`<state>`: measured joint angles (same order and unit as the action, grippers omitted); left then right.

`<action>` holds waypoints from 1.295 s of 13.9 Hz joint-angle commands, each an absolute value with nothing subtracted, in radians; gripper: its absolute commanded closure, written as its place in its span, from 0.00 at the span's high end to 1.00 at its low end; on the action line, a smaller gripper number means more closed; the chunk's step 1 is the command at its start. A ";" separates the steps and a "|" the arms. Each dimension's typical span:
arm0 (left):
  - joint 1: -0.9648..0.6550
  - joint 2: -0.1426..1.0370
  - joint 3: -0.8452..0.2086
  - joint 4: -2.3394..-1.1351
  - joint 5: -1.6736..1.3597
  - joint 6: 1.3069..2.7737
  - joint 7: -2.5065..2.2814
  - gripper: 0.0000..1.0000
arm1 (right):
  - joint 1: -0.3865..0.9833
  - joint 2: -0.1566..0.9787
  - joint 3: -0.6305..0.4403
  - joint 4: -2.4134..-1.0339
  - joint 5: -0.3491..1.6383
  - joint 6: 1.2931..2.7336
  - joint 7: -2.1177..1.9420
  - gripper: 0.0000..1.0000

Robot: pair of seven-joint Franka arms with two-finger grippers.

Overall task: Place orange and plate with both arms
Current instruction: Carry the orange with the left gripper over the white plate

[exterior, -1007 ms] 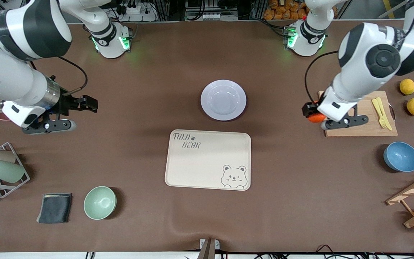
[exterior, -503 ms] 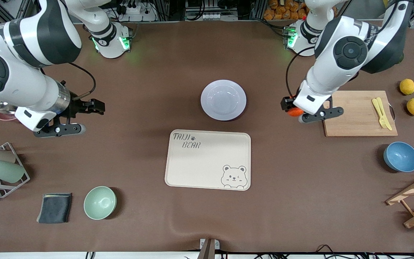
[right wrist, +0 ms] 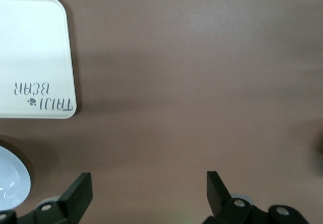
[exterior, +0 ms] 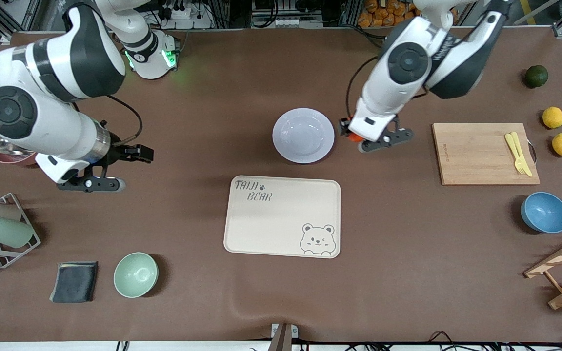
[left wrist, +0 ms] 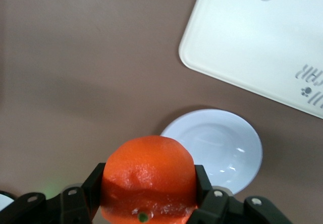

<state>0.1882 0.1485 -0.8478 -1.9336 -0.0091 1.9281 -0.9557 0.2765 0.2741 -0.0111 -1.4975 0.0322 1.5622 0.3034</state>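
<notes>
My left gripper [exterior: 352, 134] is shut on the orange [exterior: 355, 138], a bright red-orange fruit, and holds it in the air just beside the plate's rim on the left arm's side. The orange fills the left wrist view [left wrist: 148, 176] between the two black fingers. The pale lavender-white plate [exterior: 303, 135] lies on the table, farther from the front camera than the cream bear tray [exterior: 282, 215]; it also shows in the left wrist view [left wrist: 222, 143]. My right gripper [exterior: 127, 152] is open and empty over bare table toward the right arm's end [right wrist: 146, 183].
A wooden cutting board [exterior: 476, 153] with yellow cutlery, two lemons [exterior: 552, 117], a dark green fruit [exterior: 536, 76] and a blue bowl [exterior: 544, 212] sit at the left arm's end. A mint-green bowl [exterior: 135, 274], grey cloth [exterior: 74, 281] and cup rack [exterior: 3, 229] sit at the right arm's end.
My left gripper has carried the orange from beside the cutting board to the plate's edge. My right gripper has moved a little toward the table's middle.
</notes>
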 commanded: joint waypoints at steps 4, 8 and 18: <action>0.023 0.265 -0.848 -2.009 -0.014 2.069 -1.231 0.00 | 0.357 0.373 -0.018 -1.413 0.035 1.580 0.451 1.00; -0.051 0.295 -0.848 -2.138 0.002 2.230 -1.334 0.00 | 0.341 0.374 -0.020 -1.401 0.075 1.577 0.448 1.00; -0.113 0.518 -0.786 -2.232 0.233 2.554 -1.474 0.00 | 0.354 0.466 -0.018 -1.399 0.130 1.713 0.382 1.00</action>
<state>-0.0814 0.4514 -0.8210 -2.2574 0.1334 2.5199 -1.3876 0.3516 0.4234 -0.0206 -1.4298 0.1105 1.7110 0.4285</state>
